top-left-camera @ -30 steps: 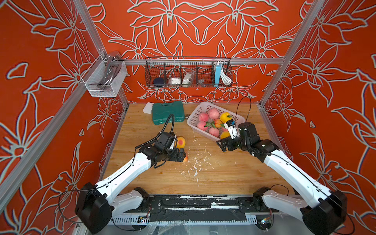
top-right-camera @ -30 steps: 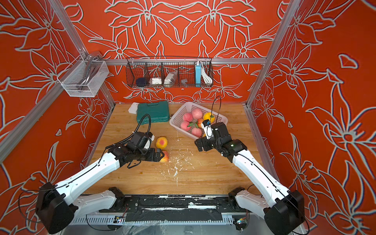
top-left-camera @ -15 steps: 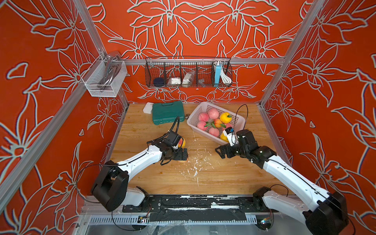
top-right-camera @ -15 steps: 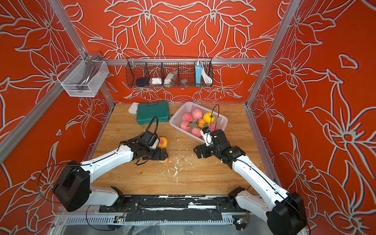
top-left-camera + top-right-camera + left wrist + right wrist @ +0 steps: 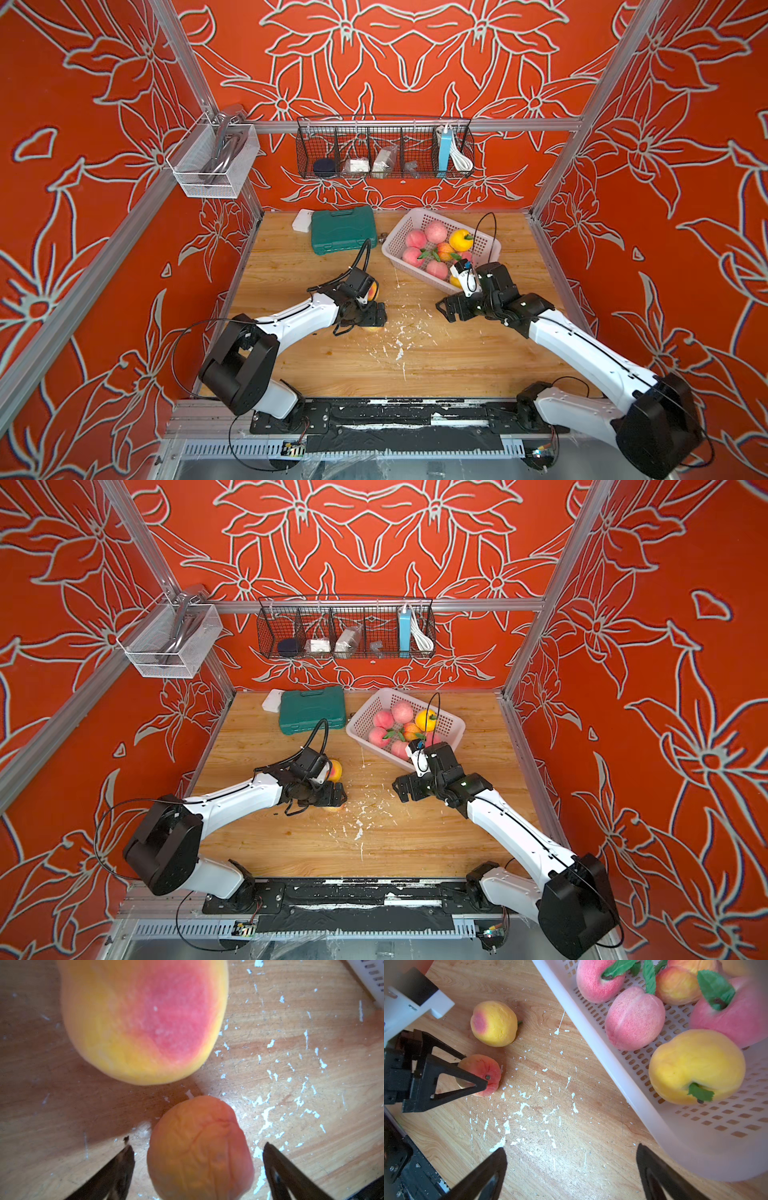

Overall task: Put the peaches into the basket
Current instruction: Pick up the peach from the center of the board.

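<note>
Two peaches lie loose on the wooden table. The smaller one, a wrinkled orange-red peach (image 5: 199, 1147) (image 5: 488, 1066), sits between the jaws of my left gripper (image 5: 197, 1145) (image 5: 374, 318) (image 5: 334, 796). A narrow gap shows on each side, so the gripper is open around it. Just beyond it is a bigger yellow peach with a red blush (image 5: 143, 1018) (image 5: 372, 289) (image 5: 496, 1024). The pale pink basket (image 5: 392, 245) (image 5: 602, 1047) holds several peaches (image 5: 435, 231) (image 5: 633, 1018). My right gripper (image 5: 570, 1147) (image 5: 449, 309) is open and empty over bare wood beside the basket's near corner.
A green tool case (image 5: 344, 228) and a small white box (image 5: 302, 220) lie at the back, left of the basket. A black wire rack (image 5: 384, 149) and a white mesh bin (image 5: 212, 164) hang on the walls. White flecks (image 5: 399, 336) dot the table's middle.
My left gripper has come down over the small peach and its jaws have narrowed around it. The right gripper has drawn back a little from the basket toward the table's front.
</note>
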